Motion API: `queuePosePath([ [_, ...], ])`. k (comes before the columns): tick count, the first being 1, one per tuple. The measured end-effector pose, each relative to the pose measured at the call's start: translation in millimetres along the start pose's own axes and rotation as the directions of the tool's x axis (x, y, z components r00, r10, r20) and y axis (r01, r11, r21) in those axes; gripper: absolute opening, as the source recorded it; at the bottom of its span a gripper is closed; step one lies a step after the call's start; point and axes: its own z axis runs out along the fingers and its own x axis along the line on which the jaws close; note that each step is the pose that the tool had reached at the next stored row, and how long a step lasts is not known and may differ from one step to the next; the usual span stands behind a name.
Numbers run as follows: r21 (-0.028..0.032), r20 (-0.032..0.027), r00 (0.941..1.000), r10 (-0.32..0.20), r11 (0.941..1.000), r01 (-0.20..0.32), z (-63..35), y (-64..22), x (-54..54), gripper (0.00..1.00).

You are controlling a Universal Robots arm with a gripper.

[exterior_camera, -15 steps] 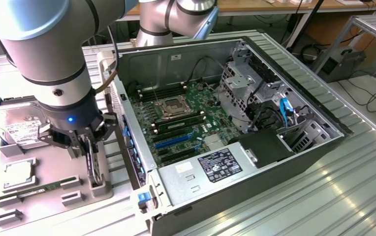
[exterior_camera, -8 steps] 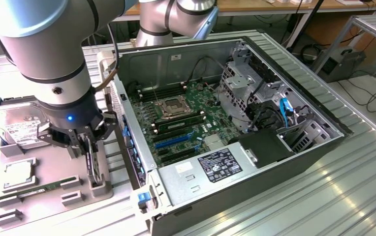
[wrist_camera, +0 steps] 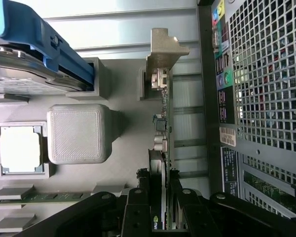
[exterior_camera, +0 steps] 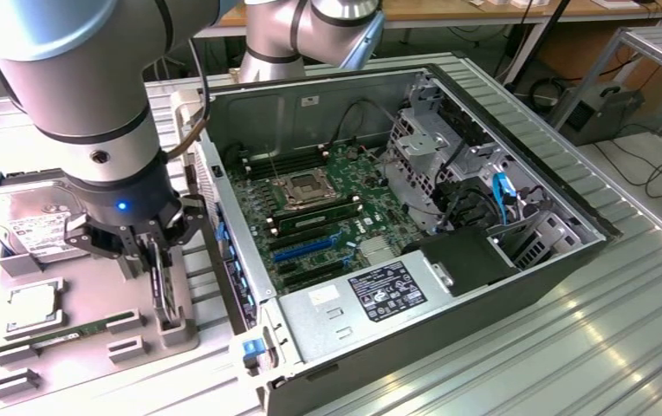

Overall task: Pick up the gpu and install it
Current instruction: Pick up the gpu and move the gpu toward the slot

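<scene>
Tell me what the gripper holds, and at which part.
The gripper pinches the gpu across its upper edge, away from the metal bracket.

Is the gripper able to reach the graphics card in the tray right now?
Probably yes: the gripper sits right at the graphics card, which stands on edge in the gray tray, with nothing between them.

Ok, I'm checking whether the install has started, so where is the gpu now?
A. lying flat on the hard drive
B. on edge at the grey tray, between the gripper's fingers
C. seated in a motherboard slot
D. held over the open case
B: the gpu stands on edge at the grey tray, with the gripper closed on either side of it.
</scene>
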Motion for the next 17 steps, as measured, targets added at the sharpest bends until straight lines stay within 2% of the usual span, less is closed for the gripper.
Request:
queuePosePath([
  [17,0.0001,-0.0001,1.0000,0.000,1.0000,0.000,-8.9,0.4,-0.2,0.26],
])
